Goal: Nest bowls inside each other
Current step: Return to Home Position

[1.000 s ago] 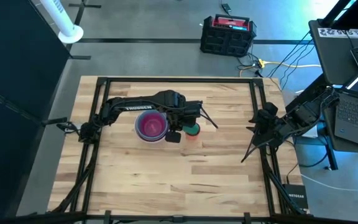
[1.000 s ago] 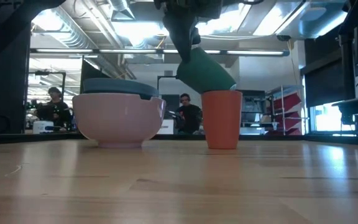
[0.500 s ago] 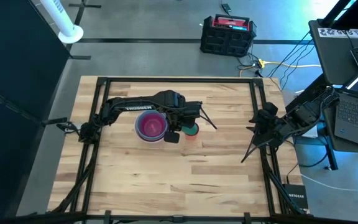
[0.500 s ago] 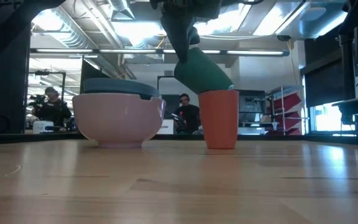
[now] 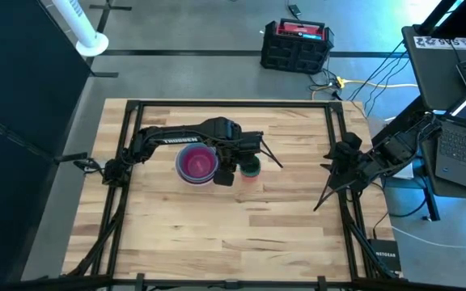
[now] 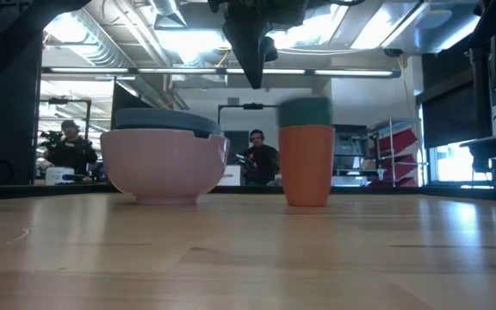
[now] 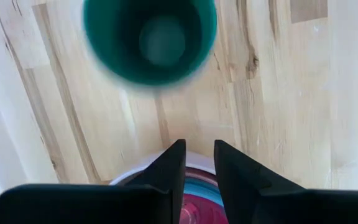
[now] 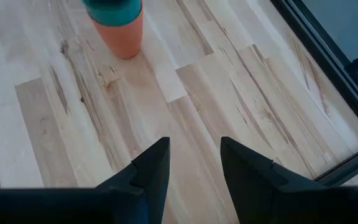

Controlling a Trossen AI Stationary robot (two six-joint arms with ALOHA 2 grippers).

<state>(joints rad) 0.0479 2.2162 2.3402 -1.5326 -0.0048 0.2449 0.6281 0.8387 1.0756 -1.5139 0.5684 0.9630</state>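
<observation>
The small green bowl [image 6: 306,112] stands upright inside the small orange-red bowl [image 6: 306,168], its rim showing above the orange-red one; both also show in the right wrist view, green [image 8: 112,11] in orange-red [image 8: 122,34]. My left gripper [image 6: 252,65] hangs above and to the left of them, pointing down, open, with nothing between its fingers [image 7: 199,152]. The green bowl's mouth [image 7: 149,37] lies beyond its fingertips. To the left stands a stack of larger bowls [image 5: 196,164], pink outside [image 6: 162,164]. My right gripper [image 8: 194,163] waits open at the table's right edge.
The table's black frame [image 5: 217,103] runs around the wooden top. Bare wood lies in front of the bowls toward the near edge. A laptop [image 5: 459,137] and cables sit beyond the right edge. People show in the room behind [image 6: 261,159].
My left gripper has opened and let go of the small green bowl. The bowl, which hung tilted from the fingers with its base at the orange-red bowl's mouth, has dropped upright into the orange-red bowl. The gripper has kept its place.
</observation>
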